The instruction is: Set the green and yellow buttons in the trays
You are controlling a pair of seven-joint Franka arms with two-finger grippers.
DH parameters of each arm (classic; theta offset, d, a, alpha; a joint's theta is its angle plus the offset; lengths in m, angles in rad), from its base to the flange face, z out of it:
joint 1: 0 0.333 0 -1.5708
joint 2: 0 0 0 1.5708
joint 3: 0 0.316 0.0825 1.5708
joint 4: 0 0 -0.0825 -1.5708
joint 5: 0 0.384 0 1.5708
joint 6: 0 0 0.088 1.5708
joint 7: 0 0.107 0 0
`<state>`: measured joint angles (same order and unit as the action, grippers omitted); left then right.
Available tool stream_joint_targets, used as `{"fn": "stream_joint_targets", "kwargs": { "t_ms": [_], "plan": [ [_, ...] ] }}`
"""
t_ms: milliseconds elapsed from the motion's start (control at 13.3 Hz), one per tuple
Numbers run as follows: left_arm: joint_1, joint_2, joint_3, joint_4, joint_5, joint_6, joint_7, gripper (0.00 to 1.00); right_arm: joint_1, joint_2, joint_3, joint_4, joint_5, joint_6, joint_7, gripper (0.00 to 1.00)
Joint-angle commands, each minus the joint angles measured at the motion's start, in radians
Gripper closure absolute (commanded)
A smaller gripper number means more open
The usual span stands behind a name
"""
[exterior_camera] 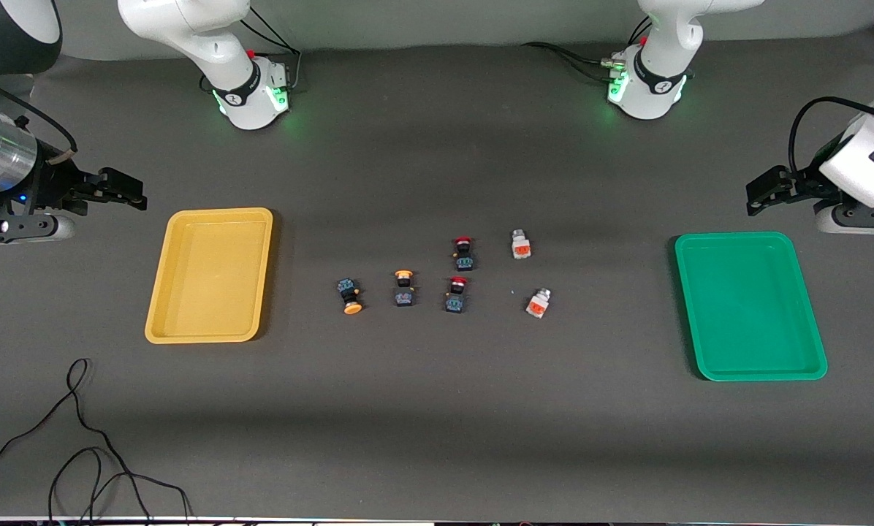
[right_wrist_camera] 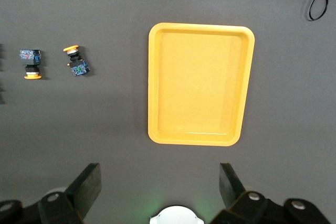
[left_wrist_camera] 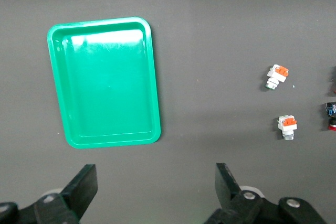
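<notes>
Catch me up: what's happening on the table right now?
Nothing is held yet. Both trays, yellow tray and green tray, hold no buttons. Two yellow-capped buttons, two white-bodied buttons and two red-capped buttons lie between the trays. The left gripper waits open by the green tray; the right gripper waits open by the yellow tray.

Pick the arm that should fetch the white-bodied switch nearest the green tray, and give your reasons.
Left arm, probably. Its open claw hangs by the green plastic tray, at the white-bodied orange-faced switch's end of the table. The right claw waits open by the yellow plastic tray, with the black switches between.
</notes>
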<state>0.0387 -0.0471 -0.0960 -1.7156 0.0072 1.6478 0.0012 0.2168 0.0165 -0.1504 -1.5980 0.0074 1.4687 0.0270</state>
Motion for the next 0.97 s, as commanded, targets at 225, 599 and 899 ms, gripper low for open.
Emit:
{"fn": "stream_joint_targets", "kwargs": {
  "t_ms": [225,599,899],
  "plan": [
    [0.004,-0.010,-0.004,-0.001,0.005,-0.016,-0.014,0.00,-0.001,0.002,0.000,0.006,-0.009,0.001,0.025,0.00],
    [0.004,-0.019,-0.005,-0.001,0.005,-0.022,-0.014,0.00,-0.001,0.003,0.000,0.007,-0.006,0.001,0.025,0.00],
    [-0.005,-0.030,-0.010,-0.002,-0.009,-0.034,-0.014,0.00,-0.001,0.003,0.002,0.007,-0.006,0.001,0.027,0.00]
  ]
}}
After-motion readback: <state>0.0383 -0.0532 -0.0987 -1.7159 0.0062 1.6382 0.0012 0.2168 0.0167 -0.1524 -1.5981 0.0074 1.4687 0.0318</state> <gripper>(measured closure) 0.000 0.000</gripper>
